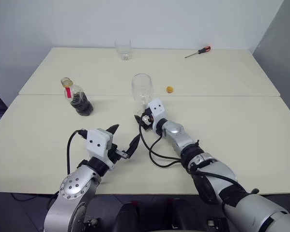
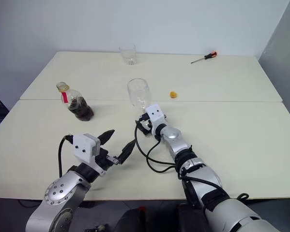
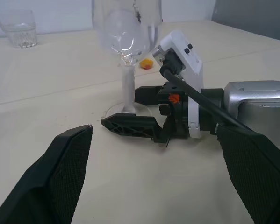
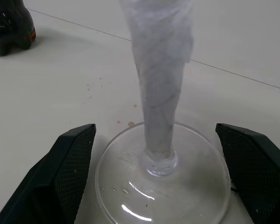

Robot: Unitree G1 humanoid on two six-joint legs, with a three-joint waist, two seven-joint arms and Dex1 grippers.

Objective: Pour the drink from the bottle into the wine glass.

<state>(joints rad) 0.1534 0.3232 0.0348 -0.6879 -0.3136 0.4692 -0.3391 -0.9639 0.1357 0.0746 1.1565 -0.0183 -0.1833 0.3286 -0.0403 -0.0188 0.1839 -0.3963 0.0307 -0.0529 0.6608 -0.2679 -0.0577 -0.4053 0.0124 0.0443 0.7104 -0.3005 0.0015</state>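
The wine glass (image 1: 142, 88) stands upright and empty at the table's middle. My right gripper (image 1: 144, 119) is open, one finger on each side of the stem (image 4: 159, 88) just above the foot, and neither finger touches the glass. To the left stands the bottle (image 1: 76, 95), its cap off, with the dark drink (image 1: 82, 106) filling its lower part. Nearer the front edge, my left gripper (image 1: 127, 134) is open and holds nothing, pointing toward the glass from its left.
A small yellow cap (image 1: 170, 89) lies right of the wine glass. A clear tumbler (image 1: 123, 49) stands at the far edge and a red-handled screwdriver (image 1: 198, 51) lies at the back right. A seam (image 1: 222, 96) runs across the cream table.
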